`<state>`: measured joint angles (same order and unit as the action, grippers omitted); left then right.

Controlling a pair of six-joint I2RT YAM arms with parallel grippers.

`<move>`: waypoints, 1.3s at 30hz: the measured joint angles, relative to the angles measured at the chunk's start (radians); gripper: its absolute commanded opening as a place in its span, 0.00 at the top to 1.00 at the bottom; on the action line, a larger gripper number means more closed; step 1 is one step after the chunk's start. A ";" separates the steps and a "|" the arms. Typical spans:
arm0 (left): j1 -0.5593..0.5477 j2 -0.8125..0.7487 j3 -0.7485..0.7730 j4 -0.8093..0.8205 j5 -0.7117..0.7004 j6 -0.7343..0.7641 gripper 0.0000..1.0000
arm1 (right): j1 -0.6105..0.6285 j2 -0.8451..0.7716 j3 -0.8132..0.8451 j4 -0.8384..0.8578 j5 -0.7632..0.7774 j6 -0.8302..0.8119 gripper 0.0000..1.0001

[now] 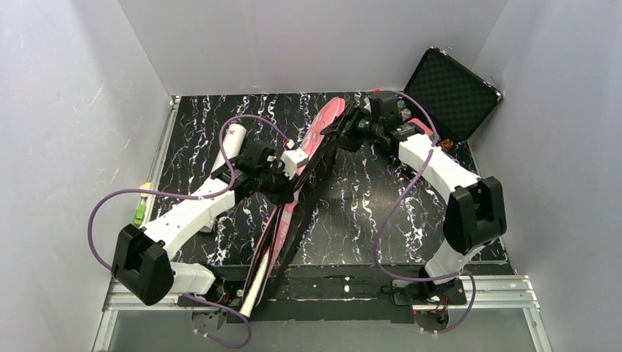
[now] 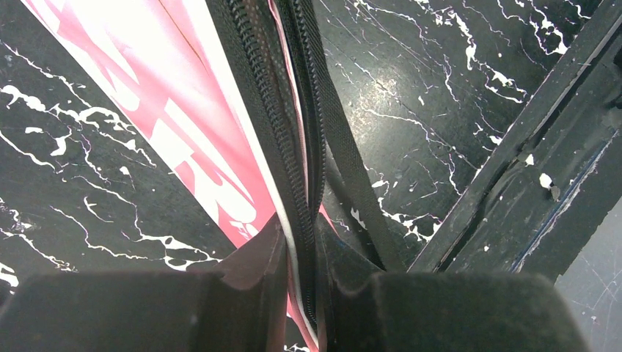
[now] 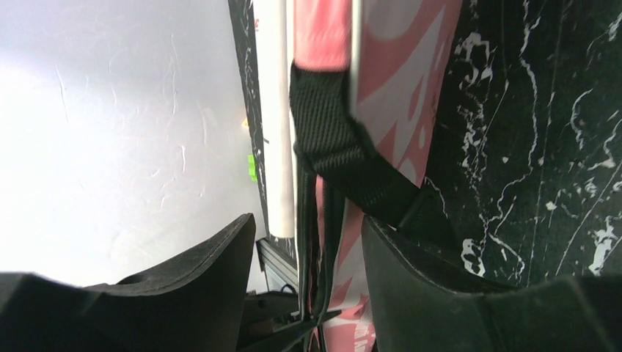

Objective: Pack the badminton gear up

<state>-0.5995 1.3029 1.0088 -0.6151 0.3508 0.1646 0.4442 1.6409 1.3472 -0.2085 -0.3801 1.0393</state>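
Note:
The long pink racket bag (image 1: 323,136) lies slantwise across the black marbled table, stood up on its edge. My left gripper (image 1: 291,178) is shut on its black zipper edge (image 2: 302,220) about halfway along. White lettering on the pink side (image 2: 183,125) shows to the left of the fingers. My right gripper (image 1: 343,126) is open at the bag's far end. The bag's edge and a black strap (image 3: 330,139) run between its fingers (image 3: 308,257) without being pinched. The white tube (image 1: 232,143) lies left of the bag, also seen as the white tube (image 3: 275,110) in the right wrist view.
An open black case (image 1: 451,92) leans against the back right wall. A small green thing (image 1: 139,213) sits at the table's left edge. A metal rail (image 1: 330,290) runs along the front edge, where something white (image 1: 250,299) sticks out at the bag's near end.

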 measured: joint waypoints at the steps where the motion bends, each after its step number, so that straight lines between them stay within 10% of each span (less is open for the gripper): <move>1: 0.000 -0.001 0.000 -0.002 0.001 0.000 1.00 | -0.005 0.009 0.007 -0.001 0.002 0.000 0.37; 20: 0.000 -0.005 0.000 -0.014 0.022 0.000 1.00 | -0.047 0.035 0.062 0.002 0.101 -0.030 0.40; 28: 0.000 -0.005 0.000 -0.017 0.024 0.000 1.00 | -0.052 0.045 0.061 0.048 0.067 -0.014 0.67; 39: 0.000 -0.006 0.000 -0.026 0.025 0.000 1.00 | -0.057 0.032 -0.022 0.129 0.027 0.013 0.76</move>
<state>-0.5995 1.2964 1.0088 -0.6415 0.3759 0.1642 0.3874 1.6733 1.3254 -0.0795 -0.3534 1.0523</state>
